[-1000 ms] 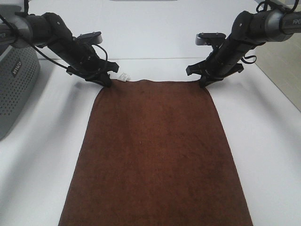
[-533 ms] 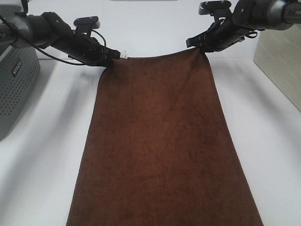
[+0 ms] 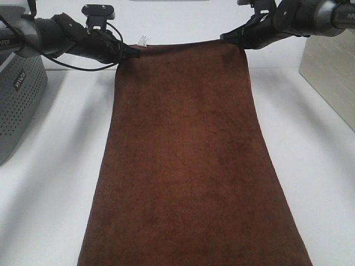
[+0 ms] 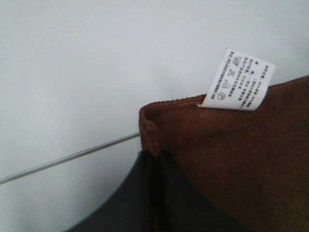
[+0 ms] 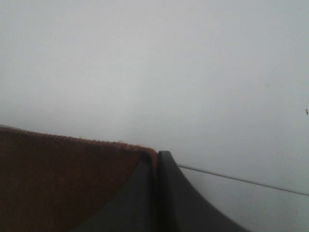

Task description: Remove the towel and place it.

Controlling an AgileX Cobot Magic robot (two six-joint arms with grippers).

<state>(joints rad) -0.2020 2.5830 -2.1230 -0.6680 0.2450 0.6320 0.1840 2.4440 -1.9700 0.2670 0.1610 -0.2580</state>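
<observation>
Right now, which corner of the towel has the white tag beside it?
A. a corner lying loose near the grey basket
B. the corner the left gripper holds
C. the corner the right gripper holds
B: the white tag sits on the towel edge just beside the left gripper pinching that corner.

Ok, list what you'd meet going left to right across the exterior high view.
Grey basket → left hand → white tag → towel → right hand → beige box.

Towel's (image 3: 188,166) near end off-frame.
</observation>
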